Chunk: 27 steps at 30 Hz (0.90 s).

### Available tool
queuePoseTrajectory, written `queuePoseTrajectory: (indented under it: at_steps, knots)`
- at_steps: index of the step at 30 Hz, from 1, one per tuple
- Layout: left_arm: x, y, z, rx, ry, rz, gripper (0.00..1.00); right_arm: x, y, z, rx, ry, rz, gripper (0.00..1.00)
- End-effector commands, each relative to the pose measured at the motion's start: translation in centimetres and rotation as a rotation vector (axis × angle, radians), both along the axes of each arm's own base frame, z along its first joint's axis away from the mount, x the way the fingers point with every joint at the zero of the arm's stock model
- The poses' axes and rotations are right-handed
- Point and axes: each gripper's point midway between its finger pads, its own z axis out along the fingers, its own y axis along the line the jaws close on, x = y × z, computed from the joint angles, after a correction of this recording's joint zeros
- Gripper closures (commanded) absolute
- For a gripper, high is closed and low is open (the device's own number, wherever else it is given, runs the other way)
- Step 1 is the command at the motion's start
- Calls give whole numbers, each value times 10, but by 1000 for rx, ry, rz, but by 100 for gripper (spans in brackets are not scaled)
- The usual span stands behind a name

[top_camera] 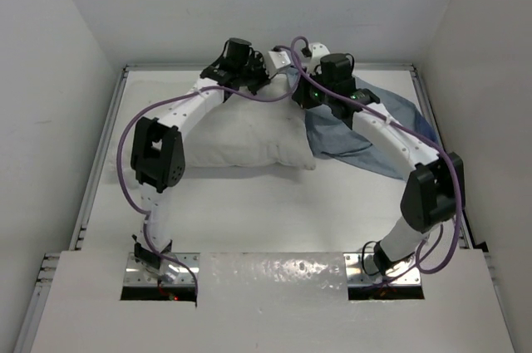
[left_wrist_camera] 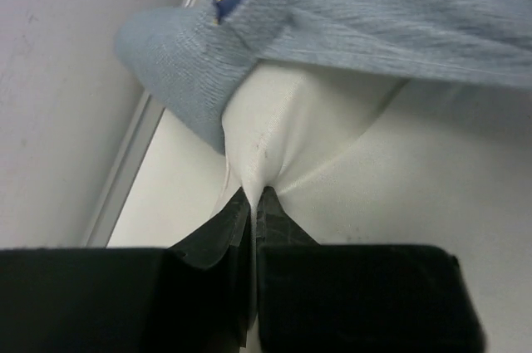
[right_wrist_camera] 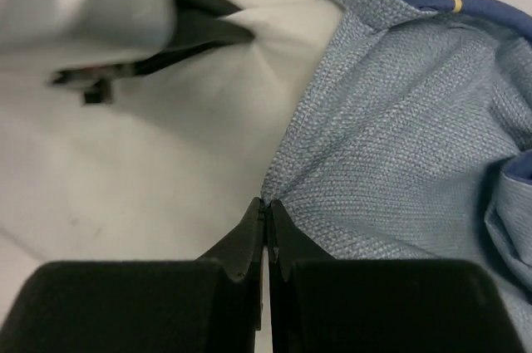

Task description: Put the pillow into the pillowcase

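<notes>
The white pillow lies across the middle of the table, its far right corner at the mouth of the blue pillowcase, which lies to its right. My left gripper is shut on a pinched fold of the pillow at its far edge, under the grey-blue pillowcase hem. My right gripper is shut on the pillowcase's grey-blue edge, right beside the pillow. The left gripper shows blurred at the top left of the right wrist view.
Raised white walls enclose the table on the left, back and right. A metal rail runs along the table edge by the left gripper. Purple cables loop off both arms.
</notes>
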Motion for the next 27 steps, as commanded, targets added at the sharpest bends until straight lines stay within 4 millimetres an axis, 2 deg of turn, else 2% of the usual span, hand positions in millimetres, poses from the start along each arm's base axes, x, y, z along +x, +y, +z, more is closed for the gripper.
queuePoseTrajectory:
  at_steps: [1, 6, 7, 8, 9, 10, 11, 12, 13, 15, 16, 17, 18, 19, 20, 21, 22, 23, 24, 25, 26, 27]
  knots:
    - [37, -7, 62, -103, -213, 60, 100, -24, 9, 25, 15, -27, 105, 100]
    - [46, -10, 45, -75, -242, 59, 100, -22, 6, 18, -9, -5, 98, 100]
    - [53, -7, 37, -53, -250, 84, 86, -18, 6, 13, -13, 0, 85, 100]
    - [56, -6, 37, -49, -256, 93, 73, -13, 7, 16, -7, -6, 72, 98]
    - [59, -5, 37, -44, -257, 97, 48, -6, 4, 16, -21, -16, 47, 64]
    - [56, -6, 38, -43, -248, 89, 37, -2, 4, 15, -41, -15, 48, 42]
    - [56, -7, 51, -54, -260, 79, 29, 5, 5, 20, -72, -10, 59, 26]
    - [48, -11, 57, -56, -249, 41, 19, 11, 1, 25, -97, -18, 34, 6]
    - [45, -11, 65, -60, -254, 23, 15, 15, -4, 29, -117, -23, 14, 1]
    - [35, -13, 93, -84, -274, -13, 10, 20, -18, 41, -158, -54, -42, 1]
    - [31, -12, 98, -91, -274, -23, 9, 21, -25, 48, -166, -71, -70, 1]
    - [27, -12, 106, -98, -277, -33, 8, 18, -31, 46, -168, -67, -94, 2]
    - [20, -12, 114, -106, -271, -49, 7, 12, -39, 60, -155, -92, -119, 10]
    - [16, -11, 121, -110, -274, -58, 6, 7, -51, 50, -167, -74, -158, 48]
    - [10, -11, 129, -115, -276, -66, 9, 3, -56, 53, -140, -78, -200, 74]
    - [7, -11, 133, -117, -271, -76, 17, -6, -63, 66, -118, -103, -231, 96]
    - [-2, -12, 135, -102, -253, -114, 32, -16, -71, 47, -125, -67, -260, 100]
    - [-7, -12, 135, -91, -239, -134, 52, -20, -76, 47, -93, -66, -305, 100]
    - [-19, -11, 126, -56, -200, -179, 80, -30, -80, 51, -68, -72, -326, 100]
    - [-26, -12, 129, -36, -202, -212, 86, -39, -86, 28, -75, -28, -346, 91]
    - [-31, -15, 138, -50, -216, -230, 88, -43, -88, 23, -47, -12, -383, 58]
    - [-31, -19, 143, 7, -302, -289, 84, -49, -91, 16, -38, 1, -401, 42]
